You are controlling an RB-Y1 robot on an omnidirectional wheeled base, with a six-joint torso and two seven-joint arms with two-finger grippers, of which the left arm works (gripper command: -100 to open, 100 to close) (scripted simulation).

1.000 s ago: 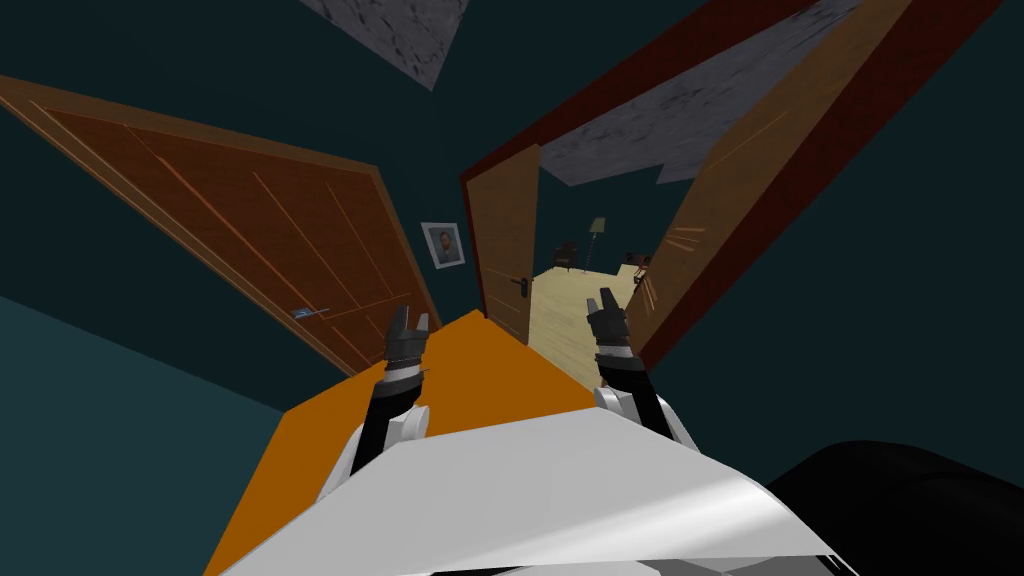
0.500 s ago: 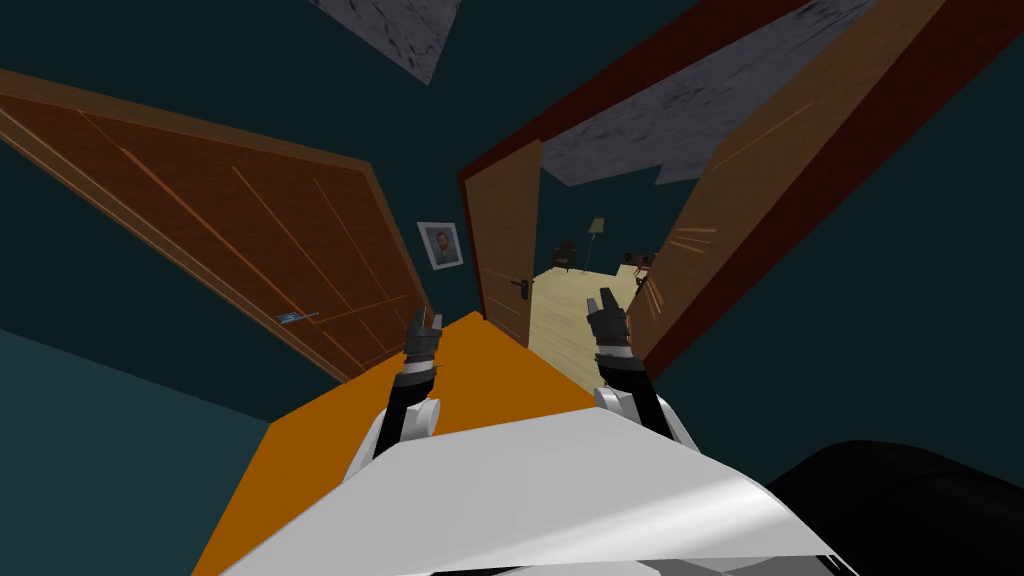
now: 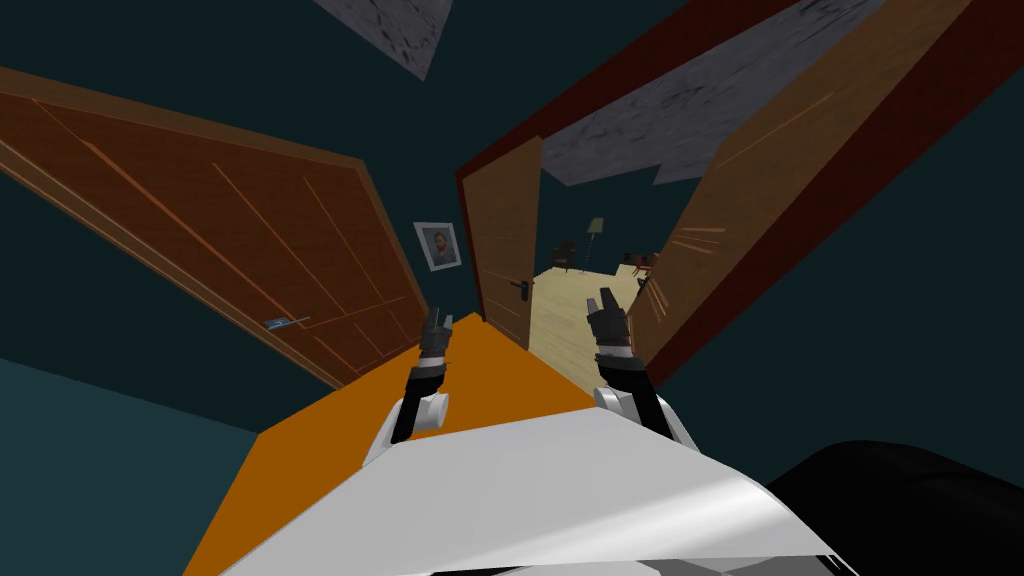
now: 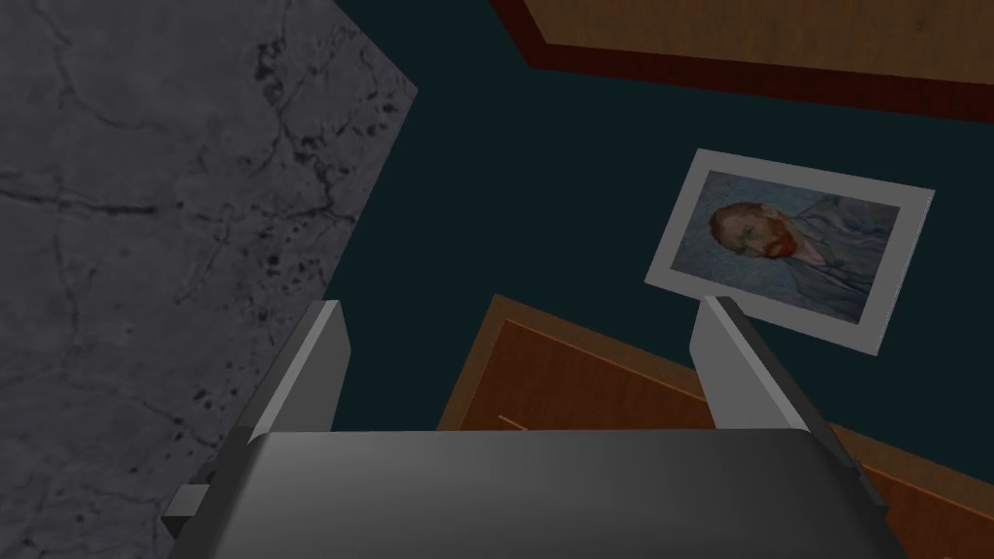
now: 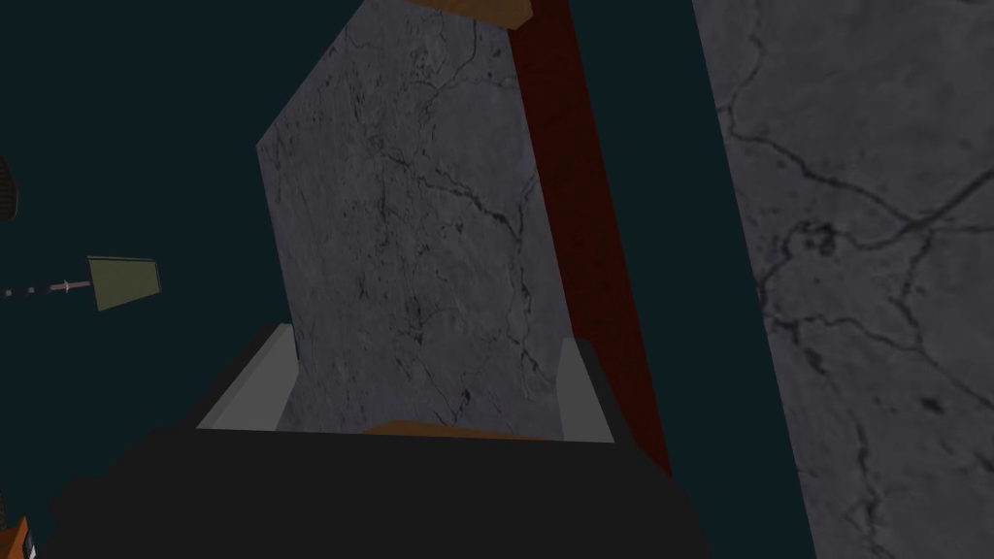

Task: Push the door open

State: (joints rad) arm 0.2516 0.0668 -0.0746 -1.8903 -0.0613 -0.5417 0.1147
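the left hand [image 3: 435, 325] was raised over the orange floor [image 3: 500, 375], its fingers wide apart and holding nothing. the right hand [image 3: 605, 303] was likewise open and empty. ahead, between them, the brown door [image 3: 508, 235] with its dark handle [image 3: 521, 288] stood ajar onto a pale floor [image 3: 565, 310].

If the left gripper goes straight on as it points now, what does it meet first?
Probably the dark wall beside the framed portrait, though the brown door's upper corner lies near that line.

Dark teal walls [image 3: 250, 80], orange floor [image 3: 480, 370], framed portrait [image 3: 438, 245] (bearded man)
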